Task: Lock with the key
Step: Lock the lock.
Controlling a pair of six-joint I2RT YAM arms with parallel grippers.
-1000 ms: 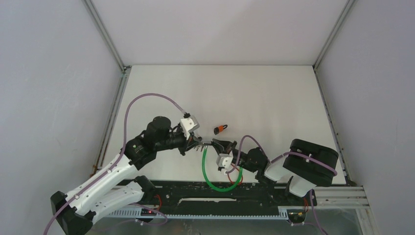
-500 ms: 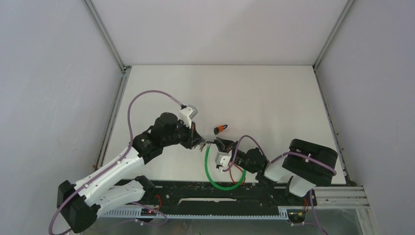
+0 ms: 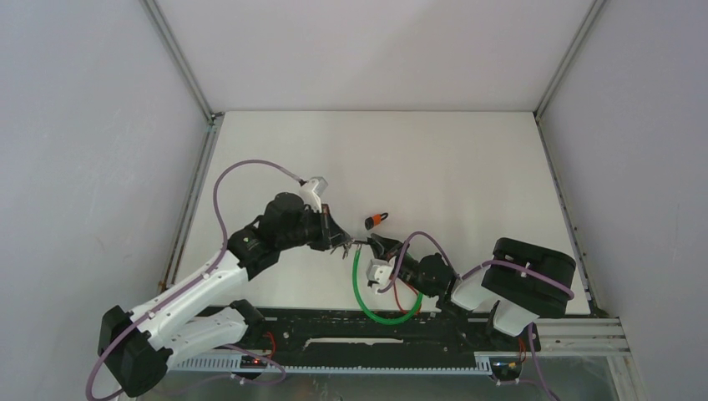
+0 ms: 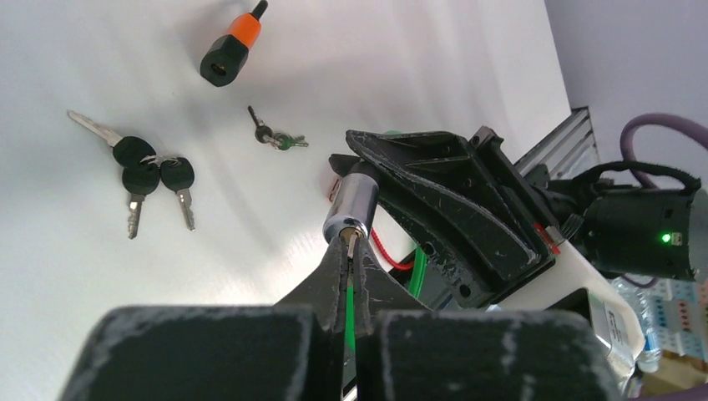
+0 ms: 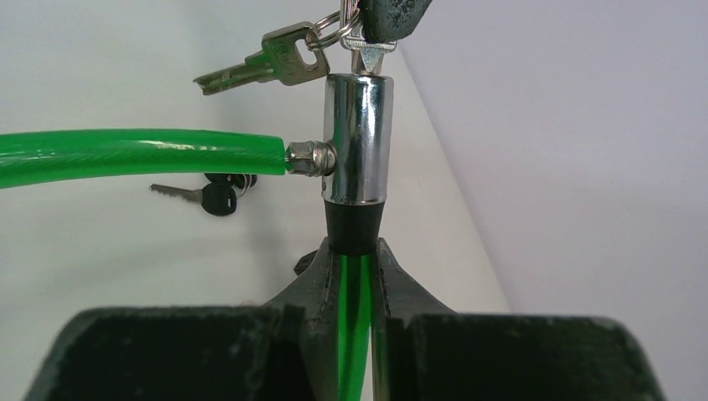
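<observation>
Nearest, the right claw pinches the lock, a chrome barrel on green cable, over the tabletop. The left claw is clamped on the key in its end. Farther off, the left wrist view shows an orange plug that the right wrist misses.

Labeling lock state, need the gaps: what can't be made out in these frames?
- Both wrist views: the key blade sits inside the chrome cylinder; depth and turn unreadable.
- Its head: covered by the left gripper; cut by the top edge in the right wrist view.
- Top view: key and cylinder too small.
- Right wrist view: the green cable runs off the left edge.
</observation>
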